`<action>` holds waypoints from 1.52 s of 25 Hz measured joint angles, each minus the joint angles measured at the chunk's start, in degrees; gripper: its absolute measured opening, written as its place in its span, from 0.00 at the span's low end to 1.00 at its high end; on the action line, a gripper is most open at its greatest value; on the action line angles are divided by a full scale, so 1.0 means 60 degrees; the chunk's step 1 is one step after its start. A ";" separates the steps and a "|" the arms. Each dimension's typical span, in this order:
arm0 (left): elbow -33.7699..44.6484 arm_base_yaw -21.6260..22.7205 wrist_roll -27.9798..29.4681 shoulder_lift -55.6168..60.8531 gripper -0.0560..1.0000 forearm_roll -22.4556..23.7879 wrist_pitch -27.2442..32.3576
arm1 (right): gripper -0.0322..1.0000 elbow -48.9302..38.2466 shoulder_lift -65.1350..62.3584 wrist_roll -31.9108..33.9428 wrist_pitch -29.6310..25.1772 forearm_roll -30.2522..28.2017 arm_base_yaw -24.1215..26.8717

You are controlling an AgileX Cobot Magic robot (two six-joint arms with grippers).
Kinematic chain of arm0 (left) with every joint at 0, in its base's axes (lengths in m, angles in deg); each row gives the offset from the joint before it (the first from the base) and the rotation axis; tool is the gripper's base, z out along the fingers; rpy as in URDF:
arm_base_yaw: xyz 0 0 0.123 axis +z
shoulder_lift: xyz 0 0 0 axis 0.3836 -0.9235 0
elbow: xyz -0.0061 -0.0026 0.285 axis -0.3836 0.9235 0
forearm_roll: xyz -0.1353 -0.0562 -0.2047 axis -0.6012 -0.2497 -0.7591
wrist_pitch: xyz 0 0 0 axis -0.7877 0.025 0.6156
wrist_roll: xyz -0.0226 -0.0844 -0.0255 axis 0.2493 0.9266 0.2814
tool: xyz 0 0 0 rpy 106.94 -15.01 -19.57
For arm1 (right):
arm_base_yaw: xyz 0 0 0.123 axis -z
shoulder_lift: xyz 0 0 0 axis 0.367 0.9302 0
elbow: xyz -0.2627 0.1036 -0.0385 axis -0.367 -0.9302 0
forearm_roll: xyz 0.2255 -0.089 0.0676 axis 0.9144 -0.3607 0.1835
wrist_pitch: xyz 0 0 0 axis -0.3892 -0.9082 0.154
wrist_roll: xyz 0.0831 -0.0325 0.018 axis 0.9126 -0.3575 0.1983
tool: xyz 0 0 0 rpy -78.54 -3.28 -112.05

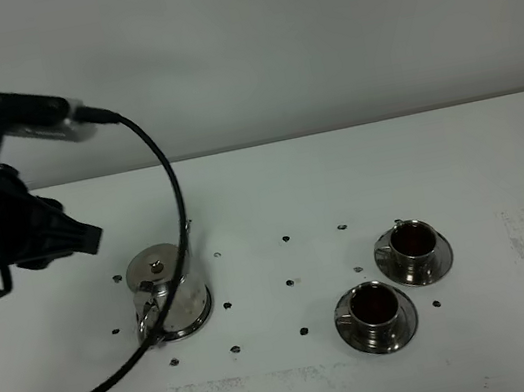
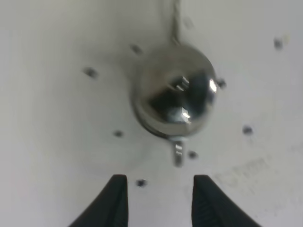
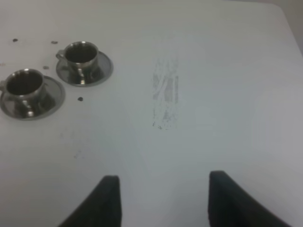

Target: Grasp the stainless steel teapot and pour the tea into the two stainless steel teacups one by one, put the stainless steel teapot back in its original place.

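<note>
I see two small shiny steel teacups (image 3: pixel 81 52) (image 3: pixel 23 82) on round steel saucers, side by side on the white table (image 3: pixel 227 94), near a grey scuffed patch (image 3: pixel 165 99).

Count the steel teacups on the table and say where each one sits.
2. One teacup sits on its saucer at the right of the table; the other teacup sits on its saucer just in front and to its left. Both are well apart from the teapot. None looks hidden.
</note>
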 joint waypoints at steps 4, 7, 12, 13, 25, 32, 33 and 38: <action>0.0000 0.0009 0.0000 0.1077 0.42 -0.0009 0.0019 | 0.46 0.0000 0.0000 0.0000 0.0000 0.0000 0.0000; 0.0000 0.0009 0.0000 0.1729 0.42 -0.0018 0.0061 | 0.46 0.0000 0.0000 0.0000 0.0000 0.0000 0.0000; 0.0000 0.0179 0.0261 0.2627 0.42 0.0099 0.1381 | 0.46 0.0000 0.0000 0.0000 0.0000 0.0000 0.0000; 0.0000 0.0318 0.0460 0.2800 0.42 0.0210 0.1734 | 0.46 0.0000 0.0000 0.0000 0.0000 0.0000 0.0000; 0.3937 0.2855 0.1328 0.7448 0.42 -0.0191 0.3049 | 0.46 0.0000 0.0000 0.0000 0.0000 0.0000 0.0000; 0.6365 0.3208 0.1933 0.9989 0.42 -0.0191 0.2661 | 0.46 0.0000 0.0000 0.0000 0.0000 0.0000 0.0000; 0.6596 0.3208 0.1963 1.0237 0.42 -0.0191 0.2642 | 0.46 0.0000 0.0000 0.0000 0.0000 0.0000 0.0000; 0.7254 0.3208 0.1972 1.1488 0.42 -0.0072 0.2516 | 0.46 0.0000 0.0000 0.0000 0.0000 0.0000 0.0000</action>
